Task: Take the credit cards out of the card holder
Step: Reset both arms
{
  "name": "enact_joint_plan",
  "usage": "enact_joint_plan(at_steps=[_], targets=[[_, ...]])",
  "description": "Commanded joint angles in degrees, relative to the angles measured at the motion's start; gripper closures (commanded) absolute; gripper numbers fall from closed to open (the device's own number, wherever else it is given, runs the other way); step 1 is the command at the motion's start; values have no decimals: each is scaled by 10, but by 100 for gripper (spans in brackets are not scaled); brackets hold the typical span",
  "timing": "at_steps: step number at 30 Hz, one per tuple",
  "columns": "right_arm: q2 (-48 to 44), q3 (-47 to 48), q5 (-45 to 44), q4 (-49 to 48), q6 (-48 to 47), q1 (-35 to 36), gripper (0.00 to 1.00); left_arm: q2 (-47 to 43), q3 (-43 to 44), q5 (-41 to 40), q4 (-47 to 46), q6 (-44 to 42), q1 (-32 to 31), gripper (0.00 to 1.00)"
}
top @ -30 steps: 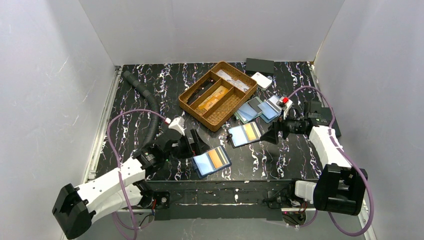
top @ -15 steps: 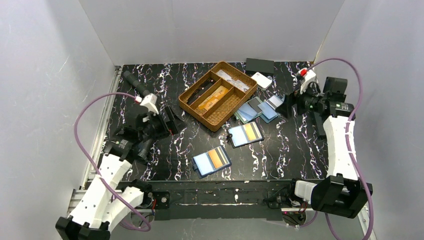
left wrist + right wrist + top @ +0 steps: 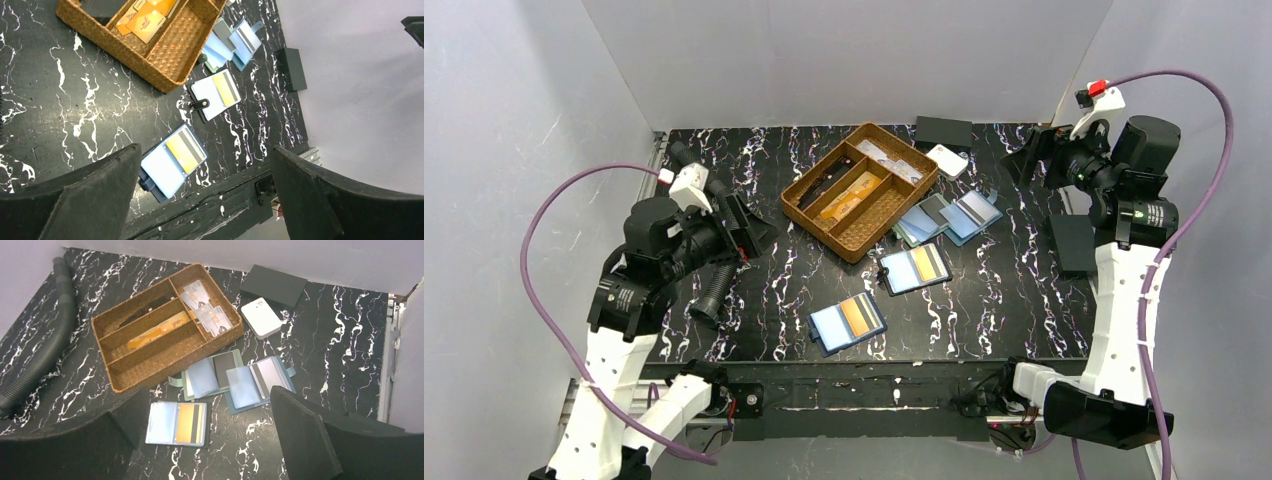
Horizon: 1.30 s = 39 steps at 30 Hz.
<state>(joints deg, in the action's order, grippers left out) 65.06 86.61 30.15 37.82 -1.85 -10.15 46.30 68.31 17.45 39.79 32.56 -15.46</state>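
Two open blue card holders lie on the black marbled table. The near holder (image 3: 847, 322) (image 3: 172, 161) shows a yellow-orange credit card (image 3: 856, 316) (image 3: 183, 152) in its right pocket. The middle holder (image 3: 914, 268) (image 3: 215, 95) (image 3: 176, 423) shows another credit card (image 3: 925, 264) (image 3: 225, 90) (image 3: 189, 423). My left gripper (image 3: 749, 228) (image 3: 205, 150) hangs open high over the left of the table, holding nothing. Open and empty too, my right gripper (image 3: 1027, 160) (image 3: 205, 397) is raised at the back right corner. Both are far from the holders.
A wicker basket (image 3: 796, 190) (image 3: 150, 375) with cards in its compartments stands at the back centre. Two more open holders (image 3: 921, 220) (image 3: 969, 215) lie right of it. A black hose (image 3: 714, 280) lies at the left; a black box (image 3: 943, 131) and white box (image 3: 947, 160) sit at the back.
Both arms have risen and drawn away from the holders, the left toward the left rear, the right toward the back right corner. The holders have not moved.
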Motion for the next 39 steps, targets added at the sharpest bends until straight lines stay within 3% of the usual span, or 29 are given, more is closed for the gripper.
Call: enact_joint_plan(at_steps=[1, 20, 39], targets=[[-18, 21, 6, 0, 35, -3, 0, -16, 29, 14, 28, -1, 3, 1], [-78, -1, -67, -22, 75, -3, 0, -58, 30, 21, 34, 26, 4, 1], [-94, -12, -63, -31, 84, -3, 0, -63, 26, 3, 55, 2, 4, 1]])
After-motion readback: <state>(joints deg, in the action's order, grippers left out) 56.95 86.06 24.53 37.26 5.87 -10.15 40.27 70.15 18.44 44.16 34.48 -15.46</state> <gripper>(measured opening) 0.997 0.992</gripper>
